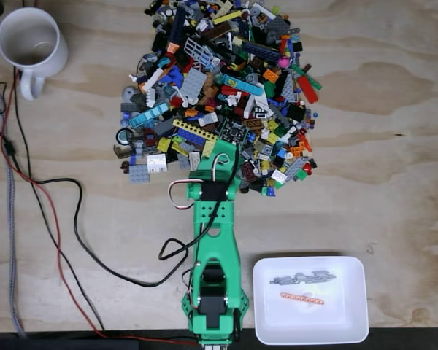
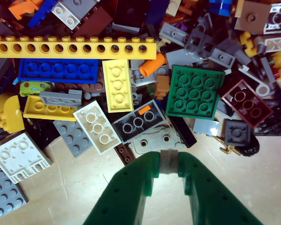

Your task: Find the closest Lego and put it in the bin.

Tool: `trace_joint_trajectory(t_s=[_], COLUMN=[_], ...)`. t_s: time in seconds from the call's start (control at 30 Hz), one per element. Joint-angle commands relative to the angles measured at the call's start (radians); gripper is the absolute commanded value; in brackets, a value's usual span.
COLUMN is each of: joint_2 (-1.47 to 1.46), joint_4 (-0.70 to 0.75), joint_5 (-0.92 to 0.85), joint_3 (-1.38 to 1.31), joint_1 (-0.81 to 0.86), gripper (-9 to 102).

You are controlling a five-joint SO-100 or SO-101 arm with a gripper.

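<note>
The green two-finger gripper [image 2: 169,161] seems shut on nothing at the near edge of the heaped multicoloured brick pile [image 1: 219,91]; open and grip the closest Lego, lift straight up, avoiding snagging neighbours, then swing to the white plastic bin [image 1: 350,327].

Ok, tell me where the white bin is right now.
In the fixed view the white bin sits at the bottom right, just right of the green arm's base, holding a grey piece and an orange piece.

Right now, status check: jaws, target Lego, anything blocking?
Gripper at the pile's near edge, jaws shut on nothing. Bin holds two pieces. Black plate just ahead.
</note>
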Motion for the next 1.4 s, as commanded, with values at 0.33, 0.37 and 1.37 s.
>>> trace_joint_trajectory(t_s=[0.33,0.37,1.37], joint_2=[0.163,0.146,-0.344], joint_4=[0.046,0.061,-0.147], joint_5=[0.014,0.058,0.552], joint_3=[-0.032,-0.038,-0.092], joint_1=[0.161,0.164,0.307], gripper=[2,3,23])
